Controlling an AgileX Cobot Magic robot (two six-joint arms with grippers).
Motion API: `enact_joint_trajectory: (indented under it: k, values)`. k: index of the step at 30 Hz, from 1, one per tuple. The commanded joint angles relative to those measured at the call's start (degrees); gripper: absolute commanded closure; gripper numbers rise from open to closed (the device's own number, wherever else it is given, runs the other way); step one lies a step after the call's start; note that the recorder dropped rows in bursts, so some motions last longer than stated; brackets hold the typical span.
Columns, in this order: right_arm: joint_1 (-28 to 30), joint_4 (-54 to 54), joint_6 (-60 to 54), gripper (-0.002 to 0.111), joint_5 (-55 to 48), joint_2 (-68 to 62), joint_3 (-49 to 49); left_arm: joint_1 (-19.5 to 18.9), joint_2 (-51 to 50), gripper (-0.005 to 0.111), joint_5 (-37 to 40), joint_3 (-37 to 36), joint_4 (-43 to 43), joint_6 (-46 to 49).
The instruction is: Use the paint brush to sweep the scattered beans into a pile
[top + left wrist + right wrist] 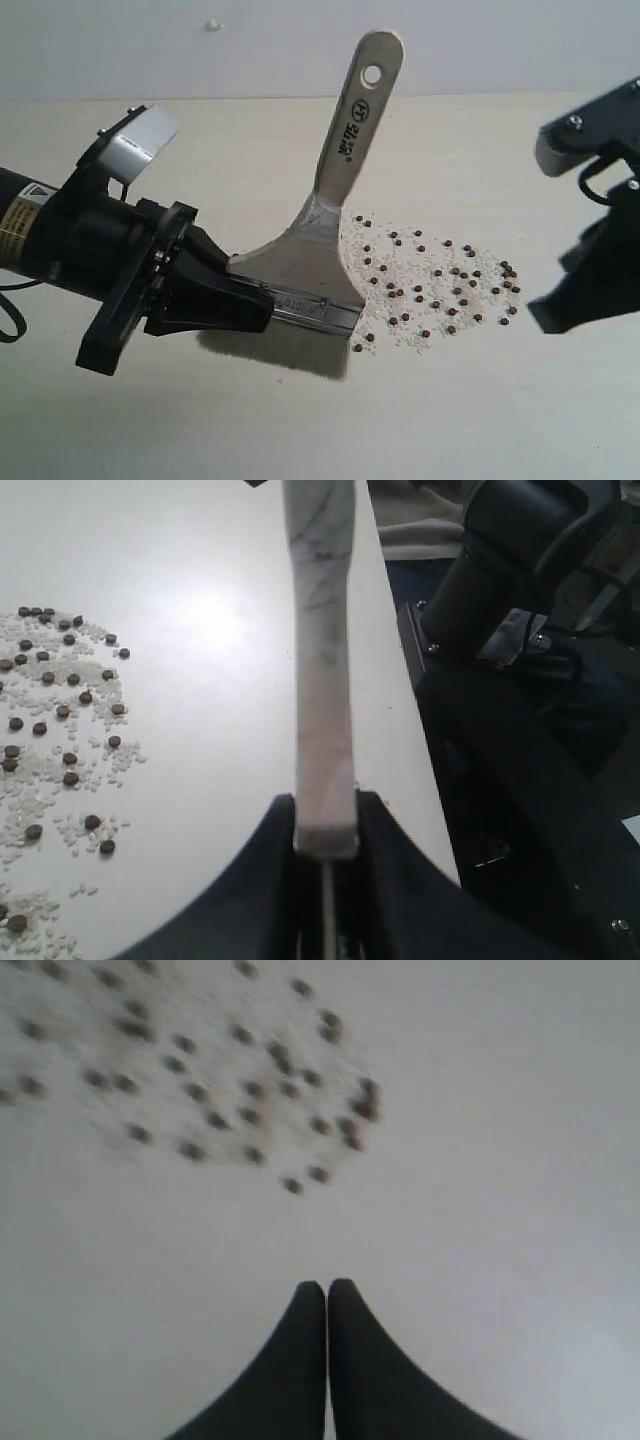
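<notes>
The paint brush (322,255) stands tilted at the table's middle, bristles down and wooden handle with its hole pointing up and back. My left gripper (255,300) is shut on its silver ferrule from the left; in the left wrist view the brush (323,680) runs edge-on out of the gripper (326,820). The beans (440,285) lie scattered among whitish crumbs just right of the bristles, also visible as beans (60,710) and blurred beans (220,1080). No single pile shows. My right gripper (326,1290) is shut on nothing, hovering right of the beans.
The pale table (480,420) spreads around the scatter. My right arm (595,250) hangs over the table's right side. A small white speck (212,25) sits on the far wall area. Dark robot parts (520,680) fill one side of the left wrist view.
</notes>
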State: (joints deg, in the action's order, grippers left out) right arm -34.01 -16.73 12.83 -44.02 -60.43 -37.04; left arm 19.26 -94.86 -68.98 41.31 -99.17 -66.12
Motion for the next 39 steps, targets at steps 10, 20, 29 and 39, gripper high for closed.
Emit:
enact_joint_trajectory:
  k: [10, 20, 29, 39]
  values:
    - [0.2, 27.0, -20.0, 0.108, 66.7, 0.1, 24.8, -2.0, -0.1, 0.107, -1.0, 0.2, 0.4, 1.1]
    - [0.2, -11.3, 6.7, 0.108, 91.9, 0.1, 31.9, -3.9, -0.1, 0.107, -1.0, 0.2, -0.8, 0.0]
    - [0.2, -15.7, 10.1, 0.078, 100.2, 0.7, 31.9, -3.9, -0.1, 0.107, -1.0, 0.2, -0.7, 4.2]
    - [0.1, -11.9, 8.0, 0.052, 96.8, 0.3, 28.2, -3.9, -4.7, 0.107, -1.0, 0.2, 3.0, 17.3]
